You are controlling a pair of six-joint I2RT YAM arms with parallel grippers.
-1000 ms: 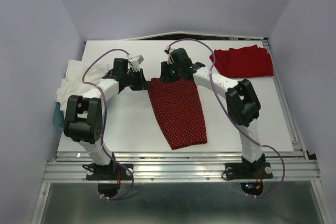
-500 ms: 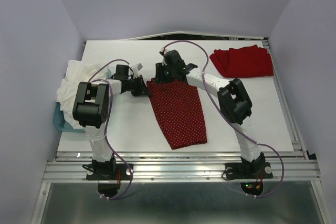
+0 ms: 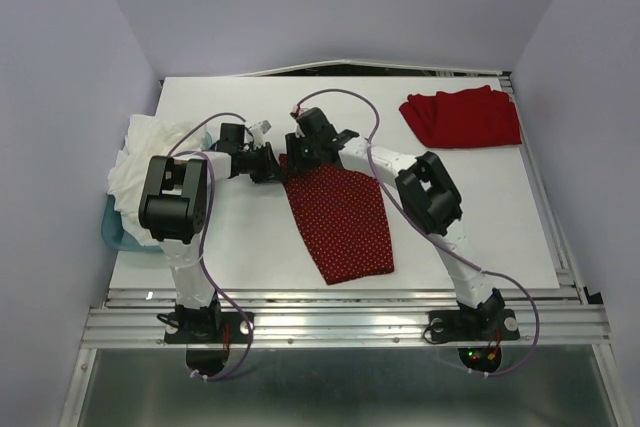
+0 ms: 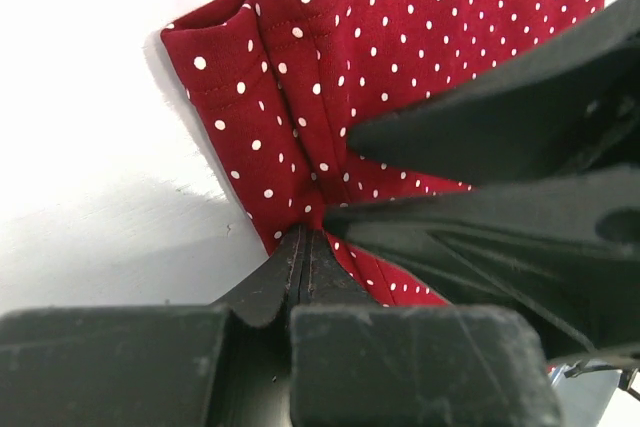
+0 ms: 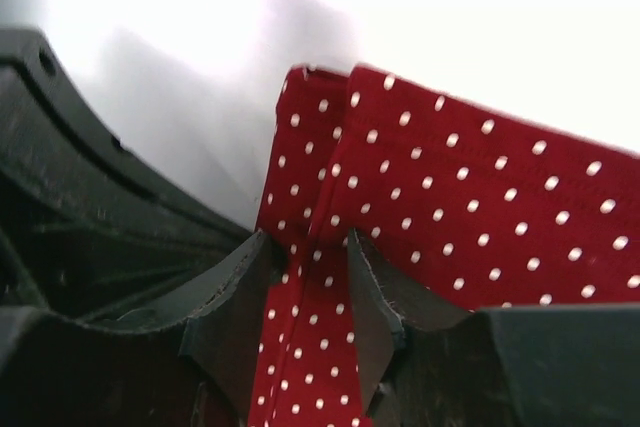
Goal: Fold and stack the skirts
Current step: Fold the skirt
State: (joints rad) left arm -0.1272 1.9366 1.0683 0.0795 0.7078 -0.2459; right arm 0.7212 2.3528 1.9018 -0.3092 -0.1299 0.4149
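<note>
Both arms are stretched forward and angled inward, meeting at the far left corner of the dotted skirt. The left claw is closed on that corner. The right claw is set astride a fold, jaws partly apart; whether it grips cannot be told. The skirt is laid flat mid-bench, hem far, waist near, its long axis slanted slightly rightward.

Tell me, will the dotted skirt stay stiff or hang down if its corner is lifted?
Probably floppy: the dotted skirt puckers into folds where the left pincer pinches it. Likely light, since the thin cloth lies flat.
</note>
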